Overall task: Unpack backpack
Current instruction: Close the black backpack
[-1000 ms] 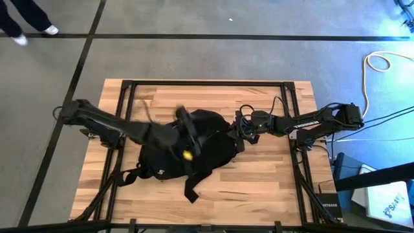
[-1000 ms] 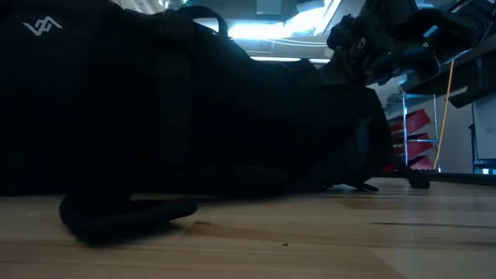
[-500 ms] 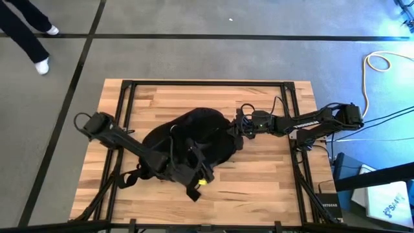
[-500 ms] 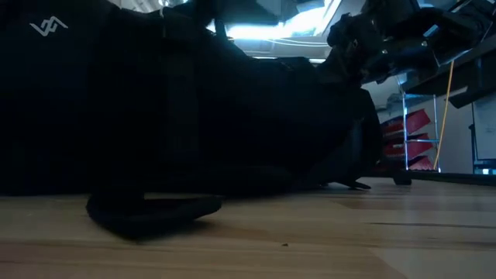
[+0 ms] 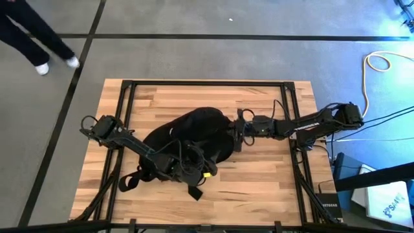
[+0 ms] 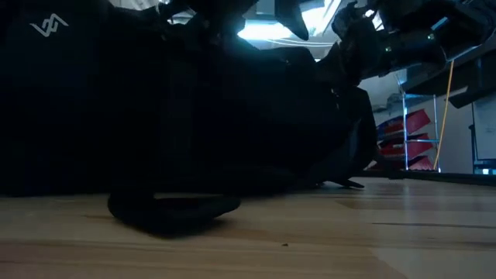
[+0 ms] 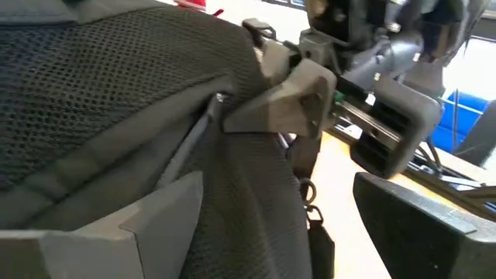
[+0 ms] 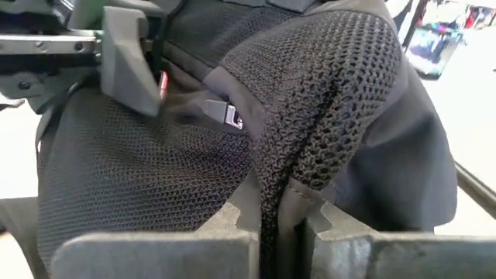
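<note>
The right gripper (image 8: 271, 225) is pinching a ridge of the soft black mesh-backed fabric backpack (image 5: 194, 139) between closed fingers. The left gripper (image 5: 206, 173) is hovering wide open over its slumped near edge, gripping nothing, on the pale wooden plank table (image 5: 259, 184).

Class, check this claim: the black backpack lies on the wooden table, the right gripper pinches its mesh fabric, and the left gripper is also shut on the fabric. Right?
One part is wrong: the left gripper is open, its fingers spread around the backpack, as the left wrist view shows. The right gripper does pinch the mesh, and the backpack lies on the table.

The backpack (image 5: 194, 139) blocks mid-table (image 5: 259, 188); bare wood surrounds it.
</note>
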`<state>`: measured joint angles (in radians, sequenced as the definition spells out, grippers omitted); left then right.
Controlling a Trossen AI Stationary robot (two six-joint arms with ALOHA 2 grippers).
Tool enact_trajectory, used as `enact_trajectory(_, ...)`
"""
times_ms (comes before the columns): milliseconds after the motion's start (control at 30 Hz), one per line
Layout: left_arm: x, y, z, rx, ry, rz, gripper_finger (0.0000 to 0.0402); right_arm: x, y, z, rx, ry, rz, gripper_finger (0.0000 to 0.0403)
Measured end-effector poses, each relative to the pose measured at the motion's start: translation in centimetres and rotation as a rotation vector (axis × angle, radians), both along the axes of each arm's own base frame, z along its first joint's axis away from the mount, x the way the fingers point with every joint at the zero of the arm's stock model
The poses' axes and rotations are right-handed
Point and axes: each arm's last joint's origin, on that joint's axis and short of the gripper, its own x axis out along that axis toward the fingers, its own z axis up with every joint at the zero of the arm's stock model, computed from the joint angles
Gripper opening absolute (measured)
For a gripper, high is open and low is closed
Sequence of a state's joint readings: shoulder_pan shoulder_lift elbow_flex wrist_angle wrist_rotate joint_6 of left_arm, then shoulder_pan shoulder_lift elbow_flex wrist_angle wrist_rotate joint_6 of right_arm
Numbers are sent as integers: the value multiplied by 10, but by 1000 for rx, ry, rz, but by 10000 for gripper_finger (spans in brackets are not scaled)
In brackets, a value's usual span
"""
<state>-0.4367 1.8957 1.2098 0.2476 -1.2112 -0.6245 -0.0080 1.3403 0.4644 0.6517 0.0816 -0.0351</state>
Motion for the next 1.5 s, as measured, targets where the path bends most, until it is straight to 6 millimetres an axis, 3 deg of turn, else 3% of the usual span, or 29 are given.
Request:
enact_trajectory(233,-1,7,3,142,62,142,319,0,4,1,-52,-1,7,5)
enact_trajectory(600,11,30,3,154,143,59,319,0,5,2,-197,0,-71,2)
enact_trajectory(1033,20,50,8,148,118,56,309,6,6,-4,-217,-9,-65,1)
enact_trajectory(1167,20,51,8,151,122,56,263,8,7,-7,-206,-12,-64,1)
enact_trajectory(1500,20,50,8,163,140,48,64,8,7,-9,-204,-5,-63,1)
